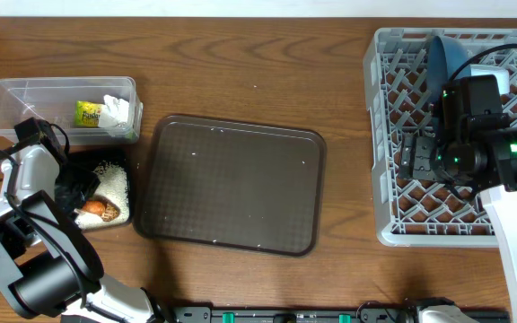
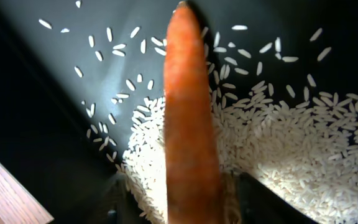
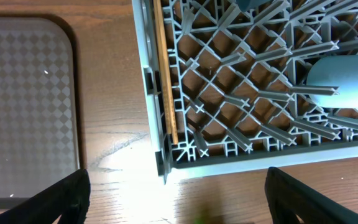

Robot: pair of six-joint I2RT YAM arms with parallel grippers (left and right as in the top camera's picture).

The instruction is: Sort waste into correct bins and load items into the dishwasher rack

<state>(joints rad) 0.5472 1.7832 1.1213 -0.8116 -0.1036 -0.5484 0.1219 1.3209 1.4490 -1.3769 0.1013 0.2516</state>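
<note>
An orange carrot [image 2: 190, 118] lies lengthwise between my left gripper's [image 2: 191, 208] fingers, over loose white rice [image 2: 291, 155] in the black tray [image 2: 55, 124]. The jaws stand apart, and rice shows between the left finger [image 2: 122, 200] and the carrot. From overhead the left gripper [image 1: 83, 191] hangs over that tray [image 1: 126, 218]. The clear tub [image 1: 25, 97] holds a yellow-green wrapper [image 1: 88, 113] and crumpled white paper [image 1: 117, 109]. My right gripper [image 1: 415, 154] is wide open and empty [image 3: 185, 205] at the grey rack's [image 3: 229, 149] corner. Wooden chopsticks [image 3: 165, 81] lie along the rack wall. A dark blue plate-bowl [image 1: 442, 56] and a light blue bowl [image 3: 347, 78] stand in the rack [image 1: 382, 135].
The large brown serving tray [image 1: 232, 184] lies in the middle of the wooden table, with its edge in the right wrist view [image 3: 23, 106]. A brownish scrap [image 2: 230, 193] sits against the carrot by the left gripper's right finger.
</note>
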